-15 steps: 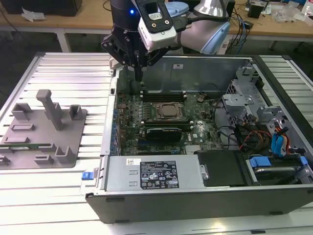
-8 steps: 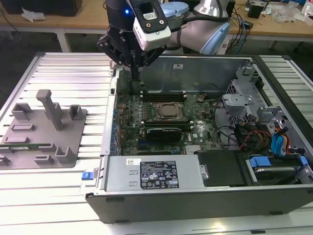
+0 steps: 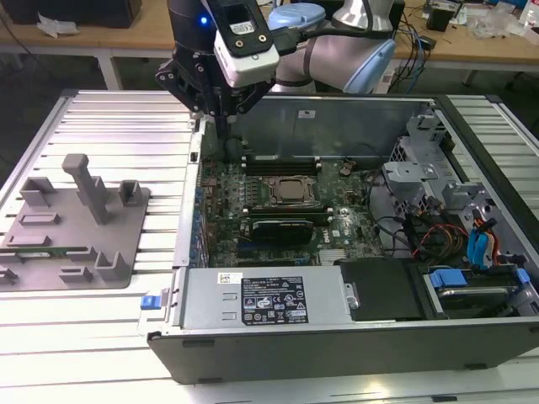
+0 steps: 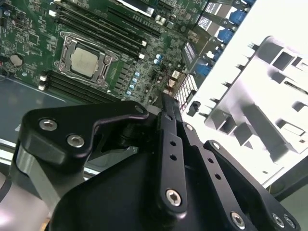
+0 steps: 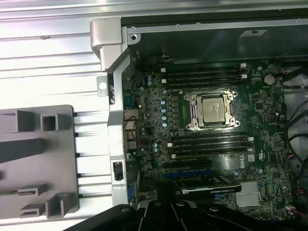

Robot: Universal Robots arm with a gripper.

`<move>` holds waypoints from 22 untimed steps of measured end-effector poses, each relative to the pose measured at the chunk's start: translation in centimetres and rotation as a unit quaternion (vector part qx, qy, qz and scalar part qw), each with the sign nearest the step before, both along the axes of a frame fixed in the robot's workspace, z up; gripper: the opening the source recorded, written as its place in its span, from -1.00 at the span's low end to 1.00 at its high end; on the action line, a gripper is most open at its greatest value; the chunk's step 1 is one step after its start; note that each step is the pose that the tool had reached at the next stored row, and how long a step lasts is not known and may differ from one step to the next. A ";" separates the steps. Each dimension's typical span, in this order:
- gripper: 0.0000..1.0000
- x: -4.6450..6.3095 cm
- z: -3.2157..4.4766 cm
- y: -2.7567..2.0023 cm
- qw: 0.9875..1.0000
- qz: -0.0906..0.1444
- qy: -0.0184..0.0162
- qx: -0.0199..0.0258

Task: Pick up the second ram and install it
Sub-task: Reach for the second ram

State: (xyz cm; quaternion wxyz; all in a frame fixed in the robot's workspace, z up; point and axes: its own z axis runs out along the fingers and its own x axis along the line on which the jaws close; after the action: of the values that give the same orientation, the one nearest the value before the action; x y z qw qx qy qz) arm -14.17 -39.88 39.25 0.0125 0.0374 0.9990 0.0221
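Gripper [image 3: 226, 126]: fingers pressed together, nothing seen between them, poised over corner of open computer case [image 3: 337, 118]. Directly beneath: motherboard [image 3: 223, 181] edge. Farther inside case: CPU socket [image 3: 290, 192], black memory slots [image 3: 282, 160] either side. Second ram [image 3: 50, 250]: well apart from gripper, lying flat in grey holder tray [image 3: 126, 236] outside case, toward exterior view's left.

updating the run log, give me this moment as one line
stage: pickup not done | gripper: above pc case corner, exterior view's left | second ram: lying on gray fixture, apart from gripper
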 end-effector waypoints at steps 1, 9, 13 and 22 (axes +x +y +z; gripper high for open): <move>-0.84 -0.1 0.00 0.00 1.000 0.000 0.000 0.000; -0.84 -0.8 -0.05 0.00 1.000 0.000 0.000 0.000; -0.84 -1.5 -0.09 0.00 1.000 0.000 0.000 0.000; -0.84 -4.1 -0.14 0.00 1.000 0.000 0.000 0.000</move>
State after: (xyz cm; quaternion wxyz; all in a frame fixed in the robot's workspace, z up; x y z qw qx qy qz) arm -18.31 -39.88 39.11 0.0125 0.0375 0.9990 0.0220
